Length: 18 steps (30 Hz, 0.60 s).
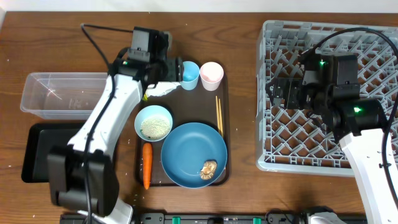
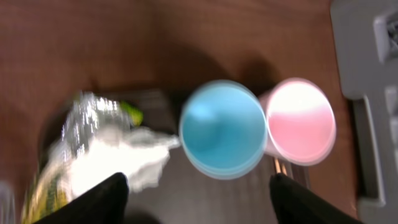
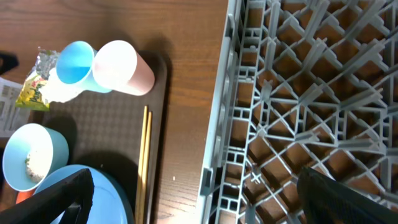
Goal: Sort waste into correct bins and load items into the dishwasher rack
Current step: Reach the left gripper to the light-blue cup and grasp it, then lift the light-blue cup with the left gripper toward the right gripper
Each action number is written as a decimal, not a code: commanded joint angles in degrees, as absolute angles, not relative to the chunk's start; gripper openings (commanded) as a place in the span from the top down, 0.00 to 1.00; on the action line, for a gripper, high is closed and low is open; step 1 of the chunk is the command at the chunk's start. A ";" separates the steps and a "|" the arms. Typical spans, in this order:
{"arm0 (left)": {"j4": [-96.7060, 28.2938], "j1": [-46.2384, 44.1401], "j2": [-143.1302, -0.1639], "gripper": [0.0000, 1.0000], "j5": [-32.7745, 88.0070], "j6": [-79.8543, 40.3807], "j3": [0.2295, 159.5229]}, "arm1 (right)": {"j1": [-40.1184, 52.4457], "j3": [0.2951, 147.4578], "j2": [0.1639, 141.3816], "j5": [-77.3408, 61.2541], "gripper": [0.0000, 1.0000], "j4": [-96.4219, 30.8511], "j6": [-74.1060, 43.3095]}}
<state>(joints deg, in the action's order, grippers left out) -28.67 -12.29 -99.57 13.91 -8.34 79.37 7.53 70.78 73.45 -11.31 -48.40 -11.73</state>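
Observation:
My left gripper [image 1: 168, 70] is open and empty above the back left of the brown serving tray [image 1: 221, 124], next to the crumpled white and yellow-green wrapper [image 1: 160, 89]; the wrapper also shows in the left wrist view [image 2: 106, 149]. The light-blue cup [image 1: 190, 74] and pale-pink cup [image 1: 211, 75] stand beside it. The pale-blue bowl [image 1: 153, 122] holds rice. The big blue plate [image 1: 186, 149] carries a brown food scrap [image 1: 209, 168]. The carrot [image 1: 147, 164] lies at the tray's left. Chopsticks [image 1: 219, 114] lie to the right. My right gripper [image 1: 287, 92] is open and empty over the grey rack [image 1: 373, 56].
The clear plastic tub [image 1: 62, 93] stands at the left, with the black tray [image 1: 37, 149] in front of it. A strip of bare wooden table separates the serving tray from the rack. Cables run along my arms.

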 commanded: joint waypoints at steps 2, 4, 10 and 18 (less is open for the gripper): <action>-26.02 -12.36 -103.22 0.34 12.19 -8.27 81.56 | 6.76 71.92 73.19 -10.50 0.02 -48.90 -12.84; -25.54 -12.36 -105.03 0.36 12.16 -8.27 81.56 | 6.79 71.92 73.32 -10.50 0.03 -49.06 -12.86; -25.43 -12.36 -110.06 0.47 12.40 -8.29 81.56 | 6.79 71.88 74.19 -10.50 0.02 -49.50 -12.86; -26.44 -12.34 -113.16 0.70 12.34 -8.25 81.49 | 6.79 71.88 75.29 -10.50 0.02 -49.54 -12.86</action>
